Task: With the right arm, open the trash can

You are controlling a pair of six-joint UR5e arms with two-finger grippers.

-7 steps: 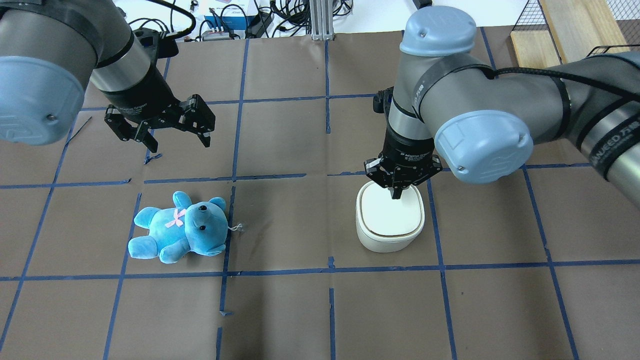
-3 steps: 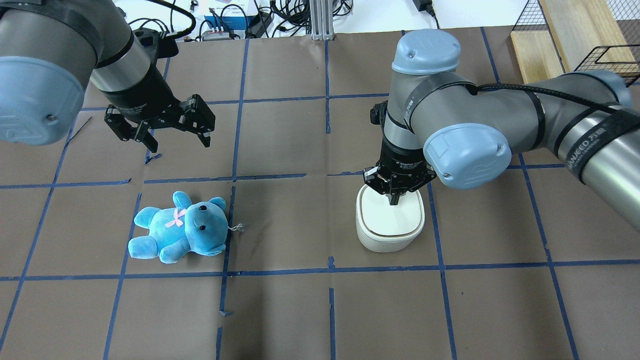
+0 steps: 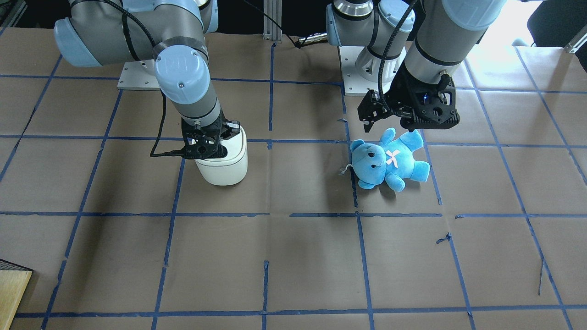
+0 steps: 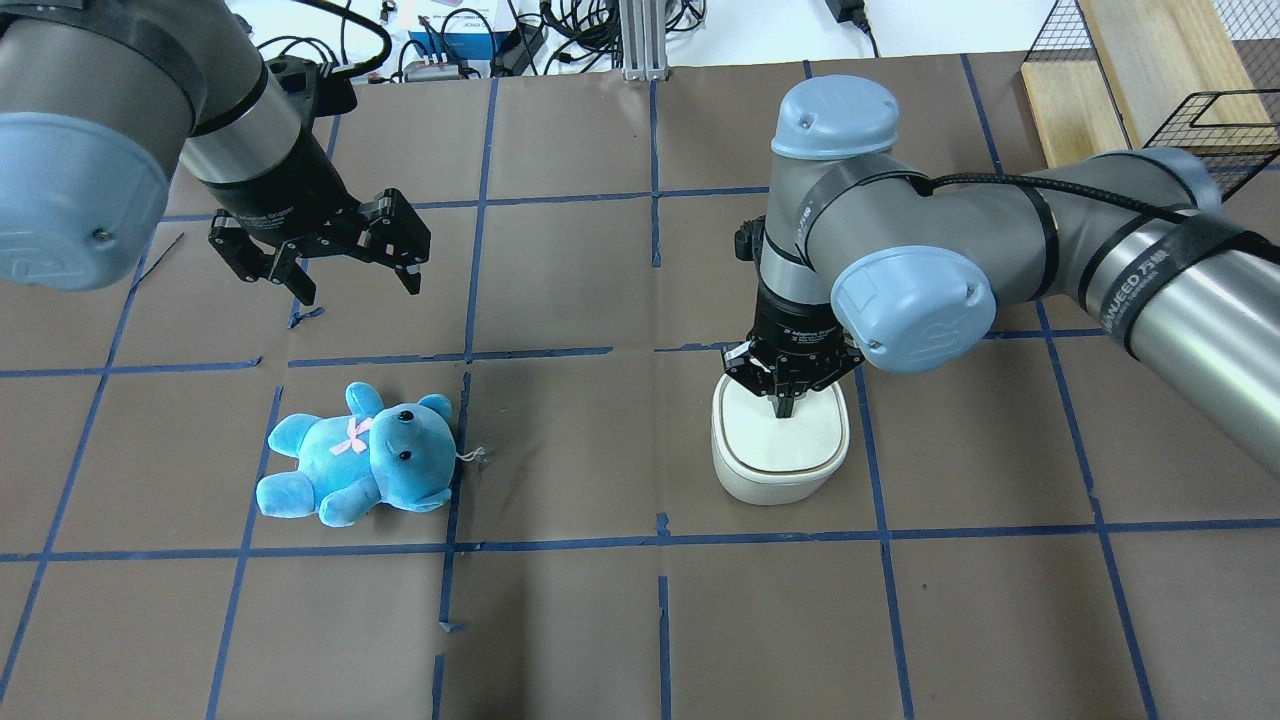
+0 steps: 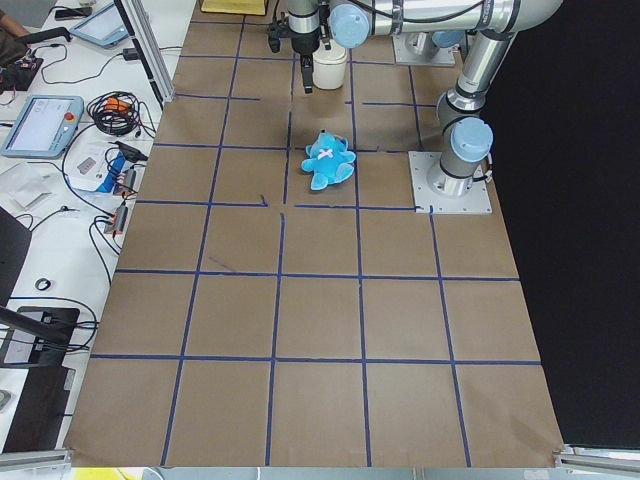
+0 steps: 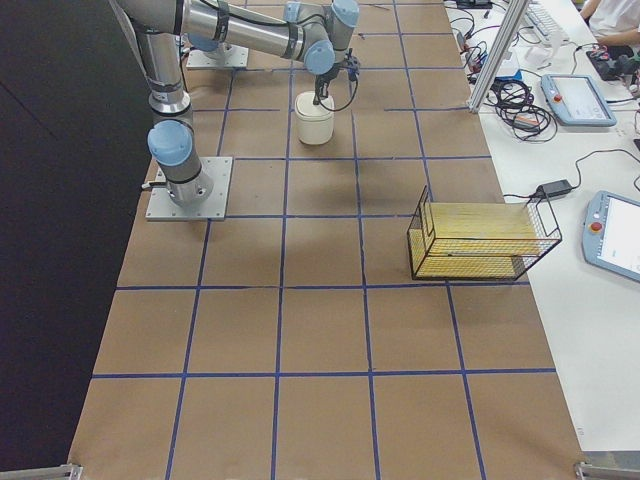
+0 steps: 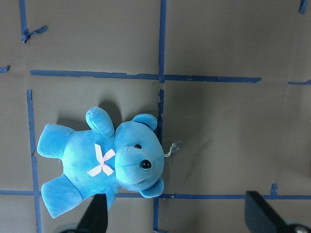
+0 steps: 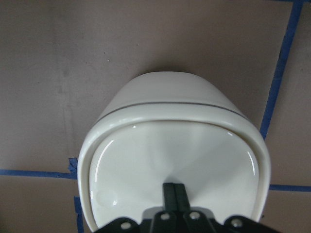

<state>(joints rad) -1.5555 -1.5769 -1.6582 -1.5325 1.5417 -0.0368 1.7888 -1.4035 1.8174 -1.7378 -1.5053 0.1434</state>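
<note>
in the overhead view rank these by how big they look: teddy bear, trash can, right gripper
1. teddy bear, largest
2. trash can, somewhat smaller
3. right gripper, smallest as seen, though it sits above the can, nearer the camera, so its true size is unsure

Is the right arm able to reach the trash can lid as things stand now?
Probably yes: the right gripper, shut, points down onto the trash can lid and seems to touch it. Nothing lies between them; the teddy bear is well aside.
</note>
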